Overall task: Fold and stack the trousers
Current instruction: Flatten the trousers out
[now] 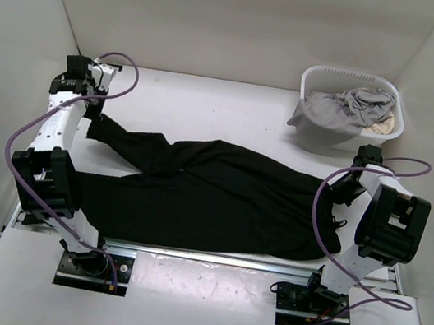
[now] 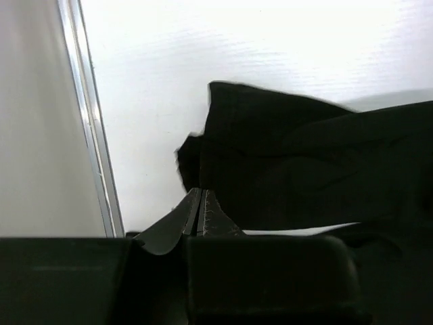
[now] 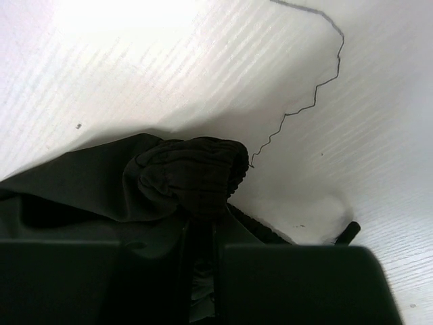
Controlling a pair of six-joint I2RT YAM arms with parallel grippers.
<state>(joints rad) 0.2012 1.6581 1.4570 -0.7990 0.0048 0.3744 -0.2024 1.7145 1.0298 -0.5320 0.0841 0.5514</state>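
Black matte fabric trousers [image 1: 211, 195] lay flat on tabletop [image 1: 210, 103], nearside of white plastic basket [image 1: 350, 71]. Right gripper [image 3: 199, 230] pinched waistband; left gripper [image 2: 199, 206] pressed together, probably on cuff hem. Ends held for folding.

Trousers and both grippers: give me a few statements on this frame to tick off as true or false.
1. The trousers lie spread lengthwise across the table, between the two arms. True.
2. The right gripper hangs open, clear of the cloth. False: it is shut on the bunched waistband.
3. The white basket at the far right holds a grey garment. True.
4. The left gripper is also at the waistband. False: it is shut at the hem of a trouser leg, at the opposite, left end.
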